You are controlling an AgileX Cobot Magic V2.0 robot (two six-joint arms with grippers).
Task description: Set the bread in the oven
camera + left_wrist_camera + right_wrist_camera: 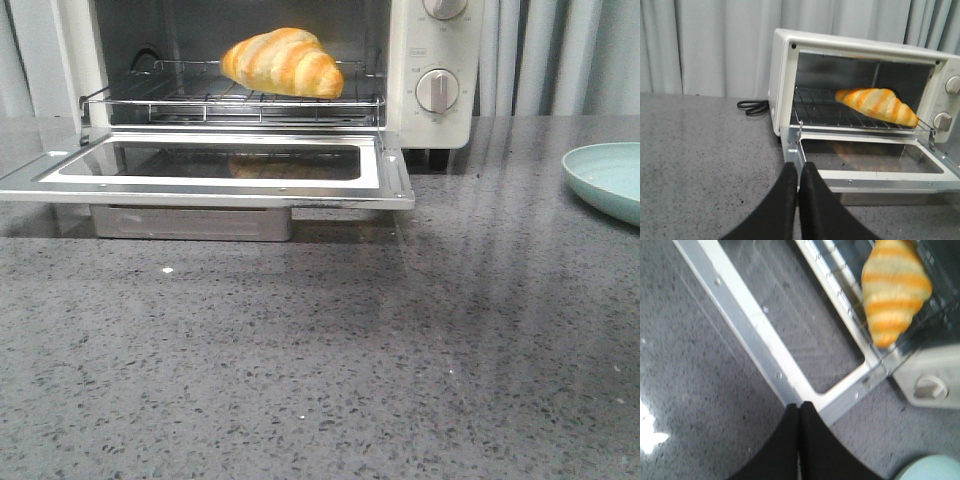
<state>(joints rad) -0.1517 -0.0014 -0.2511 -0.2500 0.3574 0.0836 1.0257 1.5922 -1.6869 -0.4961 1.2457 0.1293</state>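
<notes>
The bread [283, 62], a golden-orange croissant with cream stripes, lies on the wire rack [230, 100] inside the cream-white oven [440, 60]. The oven's glass door [210, 165] hangs open and flat. The bread also shows in the left wrist view [877, 105] and the right wrist view [895, 287]. My left gripper [799, 167] is shut and empty, hovering by the door's left front corner. My right gripper [800, 407] is shut and empty, above the door's front edge near its right corner. Neither gripper shows in the front view.
A pale green plate [610, 180] sits on the grey speckled counter at the right, its edge also in the right wrist view [930, 470]. A black cable [754, 107] lies left of the oven. Grey curtains hang behind. A metal tray [190, 222] sits under the open door.
</notes>
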